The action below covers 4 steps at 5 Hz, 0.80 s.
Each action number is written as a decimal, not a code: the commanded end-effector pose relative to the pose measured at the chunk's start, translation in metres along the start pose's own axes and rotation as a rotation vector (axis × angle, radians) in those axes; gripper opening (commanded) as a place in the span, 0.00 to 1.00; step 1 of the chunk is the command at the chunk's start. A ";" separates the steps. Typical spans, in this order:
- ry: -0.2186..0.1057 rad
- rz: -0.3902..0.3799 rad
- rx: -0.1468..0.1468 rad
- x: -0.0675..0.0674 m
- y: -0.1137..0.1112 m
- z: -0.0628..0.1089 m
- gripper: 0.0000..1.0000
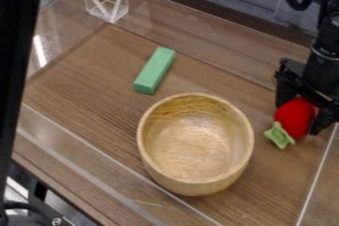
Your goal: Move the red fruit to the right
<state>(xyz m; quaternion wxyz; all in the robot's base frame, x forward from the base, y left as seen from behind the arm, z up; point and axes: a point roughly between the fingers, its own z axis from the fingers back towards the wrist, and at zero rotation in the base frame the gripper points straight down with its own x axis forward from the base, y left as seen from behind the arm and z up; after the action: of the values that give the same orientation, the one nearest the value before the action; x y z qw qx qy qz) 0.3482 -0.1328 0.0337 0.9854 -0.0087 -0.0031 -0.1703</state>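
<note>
Wood-grain table point(93, 101) fills your view, fenced by low clear plastic walls point(59, 17) along its edges.

At the right edge of the frame, a little below the middle, you see the black end effector point(299, 119) hanging straight down from the black arm that enters at the upper right corner. Its dark fingers point(283, 83) stand on either side of the small bright red toy strawberry point(295, 118), which sits low at the table with its light green leafy end point(279, 136) poking out toward the lower left. You cannot tell from this view whether the fingers press on the fruit or stand just clear of it; they frame it closely and hide its upper part.

Left of the strawberry, near it but apart, you find the round light wooden bowl point(196, 143) in the lower middle of the frame, upright and showing its bare inner wall. Up and to the left of the bowl, well apart from the end effector, the flat green rectangular block point(155, 69) lies on the table, its long side running diagonally from upper right to lower left.

In the upper left corner a small clear plastic V-shaped piece point(106, 4) stands upright by the wall. A dark out-of-focus band runs down the left edge of the frame.
</note>
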 end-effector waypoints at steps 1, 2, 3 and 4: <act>-0.082 0.014 0.006 0.010 0.010 0.025 1.00; -0.086 -0.049 0.005 0.005 0.017 0.026 1.00; -0.095 -0.108 0.005 -0.001 0.022 0.028 1.00; -0.102 -0.108 0.006 -0.004 0.025 0.035 1.00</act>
<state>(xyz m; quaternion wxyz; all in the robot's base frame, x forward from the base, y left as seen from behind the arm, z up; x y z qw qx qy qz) 0.3451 -0.1087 0.0371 0.9736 -0.0112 -0.0116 -0.2278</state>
